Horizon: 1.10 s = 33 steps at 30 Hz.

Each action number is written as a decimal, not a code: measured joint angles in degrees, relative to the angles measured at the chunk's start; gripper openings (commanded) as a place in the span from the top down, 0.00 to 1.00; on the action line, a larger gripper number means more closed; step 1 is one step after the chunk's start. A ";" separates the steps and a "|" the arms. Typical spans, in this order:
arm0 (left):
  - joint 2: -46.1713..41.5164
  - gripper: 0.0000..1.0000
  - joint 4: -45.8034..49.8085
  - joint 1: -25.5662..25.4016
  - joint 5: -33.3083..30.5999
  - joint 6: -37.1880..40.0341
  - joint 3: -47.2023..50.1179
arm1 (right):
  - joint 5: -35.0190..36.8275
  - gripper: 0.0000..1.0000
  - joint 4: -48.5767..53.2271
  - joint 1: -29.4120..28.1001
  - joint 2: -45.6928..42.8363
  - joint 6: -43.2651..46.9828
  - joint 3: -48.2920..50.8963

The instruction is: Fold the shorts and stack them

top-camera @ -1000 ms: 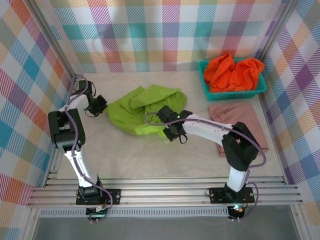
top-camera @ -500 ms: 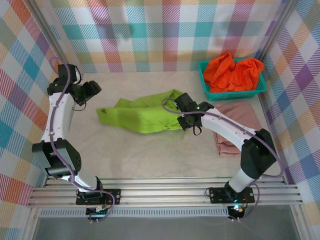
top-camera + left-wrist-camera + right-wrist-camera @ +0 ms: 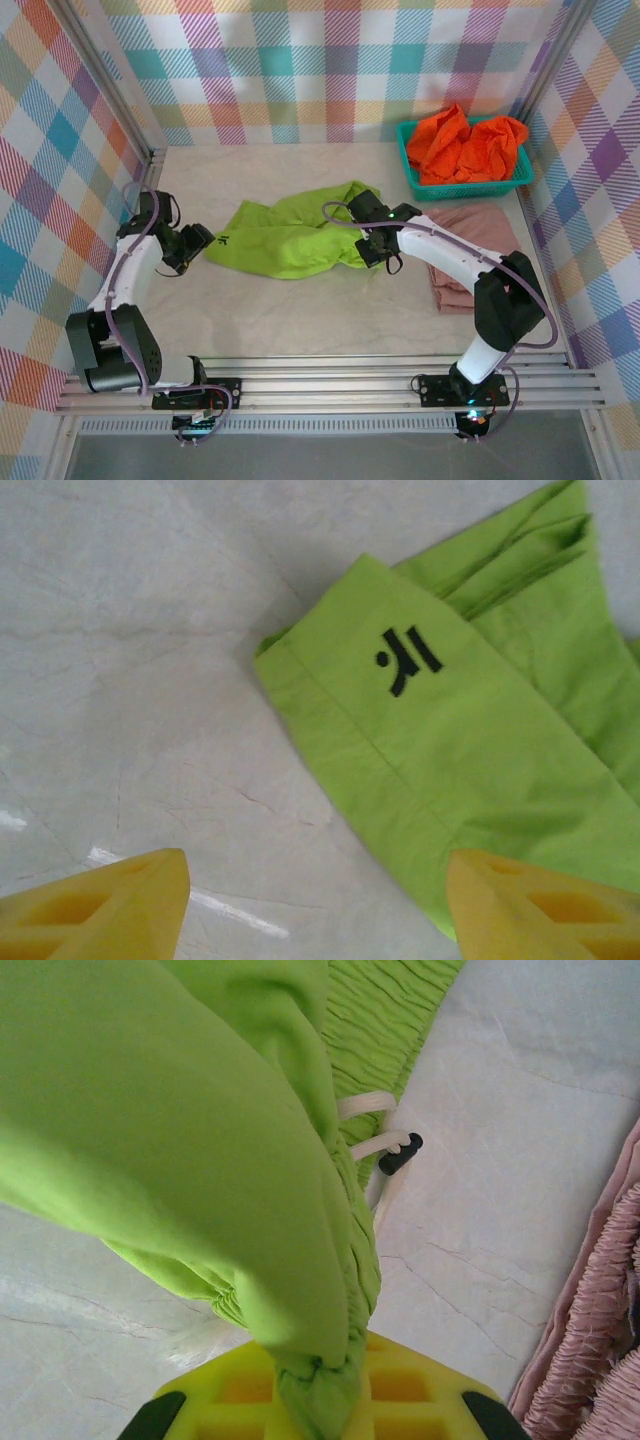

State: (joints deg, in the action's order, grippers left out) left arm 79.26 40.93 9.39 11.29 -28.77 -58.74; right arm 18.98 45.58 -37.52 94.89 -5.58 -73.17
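The lime green shorts point(image 3: 290, 240) lie stretched across the table's middle, with a black logo near the left leg hem point(image 3: 440, 730). My left gripper point(image 3: 200, 241) is open just left of that hem, and its yellow fingers point(image 3: 95, 905) straddle bare table and the cloth's edge, holding nothing. My right gripper point(image 3: 376, 246) is shut on the green shorts' gathered waistband point(image 3: 320, 1380), beside a white drawstring point(image 3: 375, 1125). The dusty pink shorts point(image 3: 488, 228) lie folded at the right. The bright orange shorts point(image 3: 460, 145) are heaped in the basket.
A teal plastic basket point(image 3: 470, 188) stands at the back right corner. Checked walls close in the table on three sides. The pink shorts' ribbed edge point(image 3: 600, 1340) lies close to the right of my right gripper.
My left gripper opened and let go of the green shorts' leg, rose, then came to hover near the hem. My right gripper pulled the waistband to the right, spreading the crumpled shorts out.
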 measured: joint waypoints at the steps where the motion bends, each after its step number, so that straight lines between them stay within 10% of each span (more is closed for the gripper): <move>1: 1.18 0.34 -0.96 0.00 -0.07 -0.22 0.00 | -0.24 1.00 -0.04 0.00 0.00 -0.04 0.00; 23: 21.16 0.61 -10.05 0.00 -2.23 -0.37 -6.36 | -2.62 1.00 -1.11 0.00 0.02 -1.05 2.27; 33: 23.43 0.94 -10.03 0.00 -2.38 -0.39 -6.91 | -2.60 0.99 -1.14 0.00 0.02 -1.05 2.38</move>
State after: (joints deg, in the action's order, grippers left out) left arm 102.69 30.89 9.39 8.91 -29.17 -65.65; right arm 16.38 44.45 -37.52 94.91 -6.63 -70.78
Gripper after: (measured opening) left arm 0.106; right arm 0.100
